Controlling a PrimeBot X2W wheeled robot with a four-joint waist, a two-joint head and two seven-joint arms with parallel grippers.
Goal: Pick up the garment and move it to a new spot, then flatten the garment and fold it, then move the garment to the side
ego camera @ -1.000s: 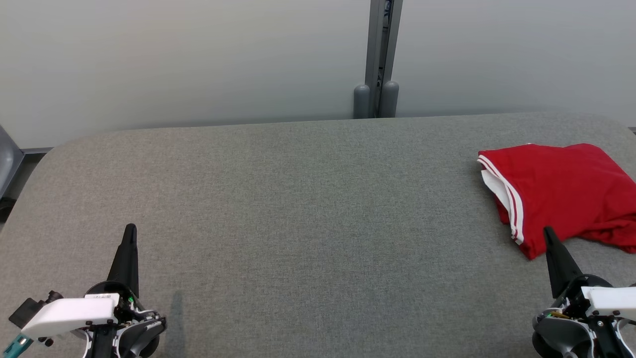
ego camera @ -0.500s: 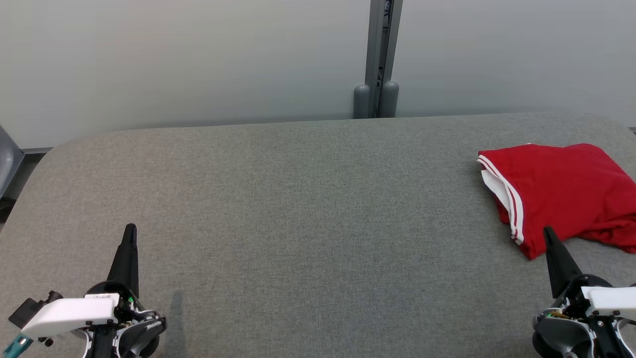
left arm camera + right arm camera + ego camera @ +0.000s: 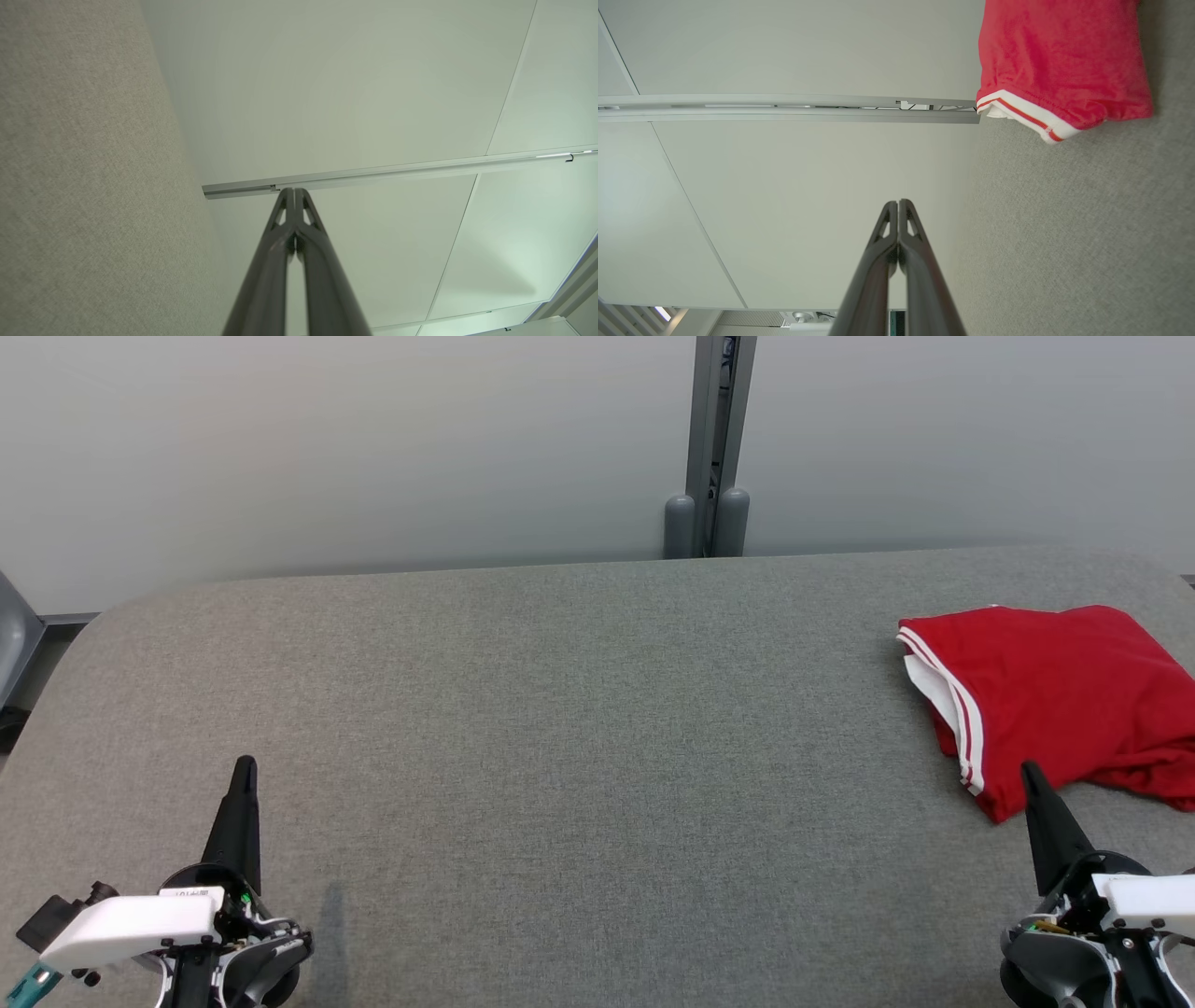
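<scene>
Red garment [image 3: 1055, 691] runs past the head view's right edge

Right hand [image 3: 899, 205] closed and empty above the grey table [image 3: 1064, 233], red garment [image 3: 1055, 56] ahead.

The two dark fingers [image 3: 873, 280] rise from the bottom edge, pressed together at the tips, holding nothing. The garment lies on the table at the upper right, well apart from the fingertips, its near hem edged in white with a thin red stripe. To the left stands a pale panelled wall [image 3: 784, 196], crossed by a grey metal rail [image 3: 784, 107] that ends just beside the garment's hem.
</scene>
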